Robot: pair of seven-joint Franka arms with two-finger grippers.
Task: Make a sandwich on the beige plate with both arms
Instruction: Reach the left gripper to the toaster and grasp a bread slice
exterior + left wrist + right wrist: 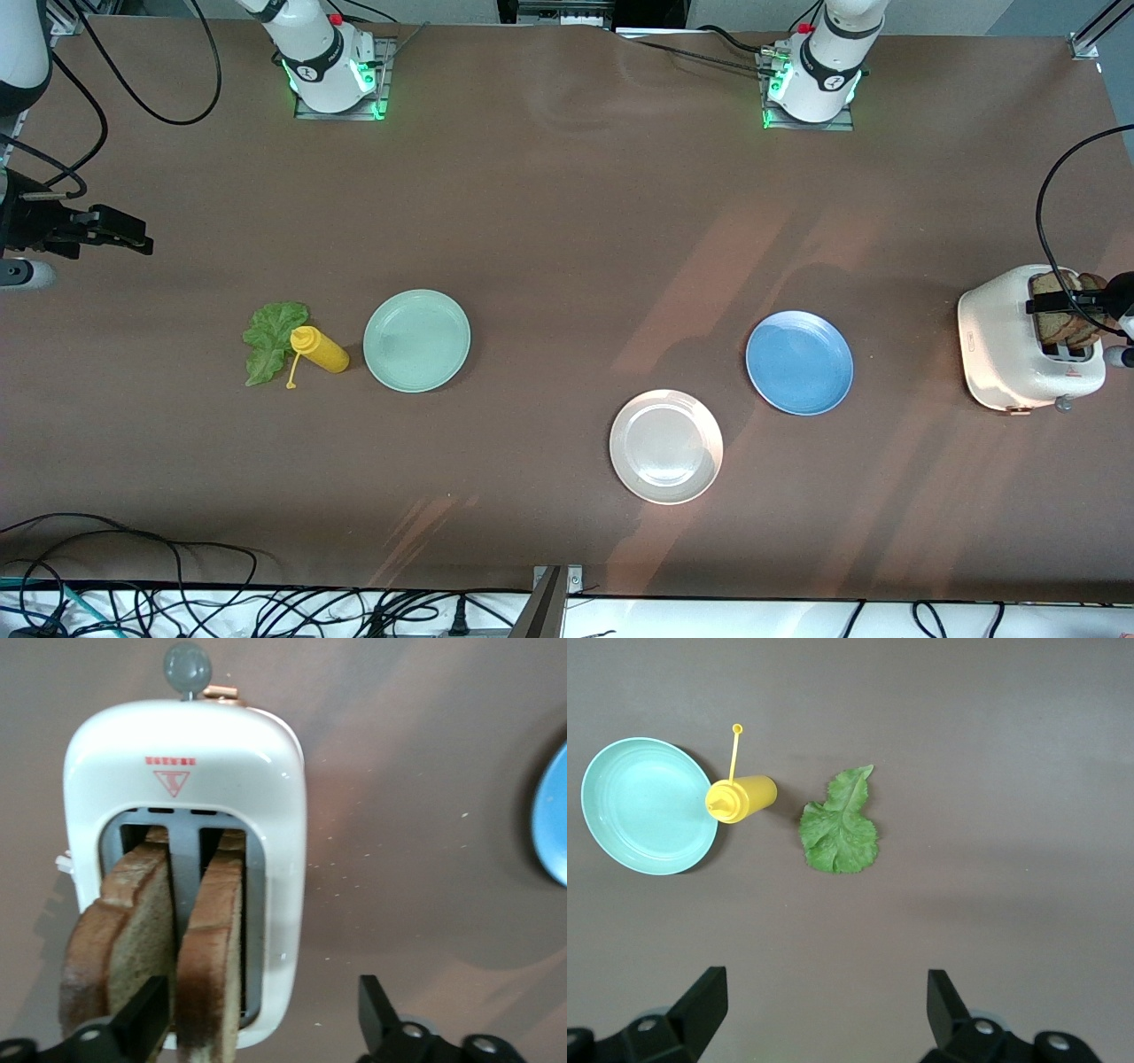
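Observation:
Two brown bread slices [124, 939] stand upright in the white toaster [182, 735] at the left arm's end of the table. My left gripper [263, 1014] is open over the toaster. Its fingers are above the slices. From the front, the left gripper [1072, 306] shows at the toaster [1010, 346]. The green lettuce leaf [270, 341] lies flat toward the right arm's end. My right gripper [827, 1010] hangs open over bare table, holding nothing. The beige plate [666, 446] is empty.
A yellow squeeze bottle [321, 349] lies between the lettuce and an empty mint-green plate [416, 340]. An empty blue plate [799, 361] sits between the beige plate and the toaster, a little farther from the front camera than the beige plate. Cables run along the near table edge.

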